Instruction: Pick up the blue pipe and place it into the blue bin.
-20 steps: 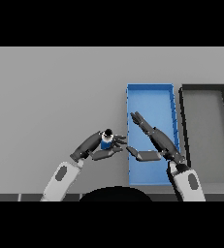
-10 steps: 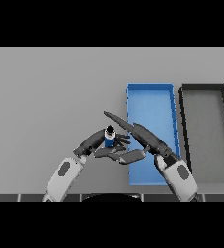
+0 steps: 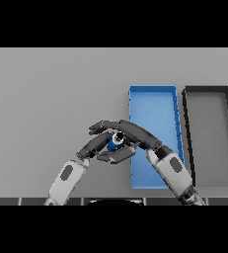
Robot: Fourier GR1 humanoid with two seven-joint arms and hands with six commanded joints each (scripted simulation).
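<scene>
We see the blue pipe as a short smooth cylinder, caught between our two hands just left of the blue bin and over the grey table. Only a small part of it shows: a blue side and a pale, ring-like end with a dark middle, and that end faces up and a little to the right, so its long axis seems to run from lower left to upper right, though most of its length is hidden. Our left hand comes up from the lower left, its dark fingers curled about the pipe from the left and from beneath. Our right hand reaches across from the lower right, its fingers lying long and nearly straight over the top of the pipe and pointing left; we cannot tell whether they press on it or only cover it. The blue bin is a long rectangular tray with thin upright walls, and the floor that shows holds nothing; our right forearm crosses its lower right part. Just to its right stands a dark grey bin of the same shape with a flat grey floor, likewise bare.
</scene>
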